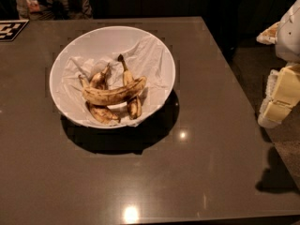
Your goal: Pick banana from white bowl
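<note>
Across the middle of the white bowl (93, 36) lies the banana (115, 95), long and speckled, draped over two shorter brown bananas (133, 107) on crumpled paper (145, 55). The bowl sits on a dark glossy table (197, 172), toward the back left, with lights glinting off the top. Way over at the right edge, off the table, is the gripper (280, 95), well apart from the bowl. It's spread wide open.
</note>
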{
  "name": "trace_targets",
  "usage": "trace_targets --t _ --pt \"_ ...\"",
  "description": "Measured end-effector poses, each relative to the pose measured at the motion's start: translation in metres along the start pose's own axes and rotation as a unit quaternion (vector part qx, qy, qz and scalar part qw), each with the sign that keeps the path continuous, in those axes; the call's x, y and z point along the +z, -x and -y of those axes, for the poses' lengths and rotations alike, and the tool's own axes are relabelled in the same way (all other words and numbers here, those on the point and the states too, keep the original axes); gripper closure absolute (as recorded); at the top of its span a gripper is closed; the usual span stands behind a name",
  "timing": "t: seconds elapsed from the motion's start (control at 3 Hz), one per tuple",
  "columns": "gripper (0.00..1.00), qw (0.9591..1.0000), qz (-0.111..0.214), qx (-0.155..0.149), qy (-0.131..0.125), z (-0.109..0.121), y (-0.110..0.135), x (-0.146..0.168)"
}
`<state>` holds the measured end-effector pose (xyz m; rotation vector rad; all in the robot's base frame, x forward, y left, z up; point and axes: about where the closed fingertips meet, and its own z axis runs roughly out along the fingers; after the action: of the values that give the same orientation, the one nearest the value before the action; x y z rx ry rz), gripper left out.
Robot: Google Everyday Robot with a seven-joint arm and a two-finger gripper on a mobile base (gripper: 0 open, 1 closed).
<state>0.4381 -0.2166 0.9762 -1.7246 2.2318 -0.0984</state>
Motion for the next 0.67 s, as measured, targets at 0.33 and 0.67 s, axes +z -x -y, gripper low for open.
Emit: trace_targets --t 0.33,0.67 --pt "0.0 1.0 0.0 0.0 0.0 0.0 0.0 0.0" --pt "0.0 0.9995 -0.023 -0.02 -0.011 -0.002 0.026 0.009"
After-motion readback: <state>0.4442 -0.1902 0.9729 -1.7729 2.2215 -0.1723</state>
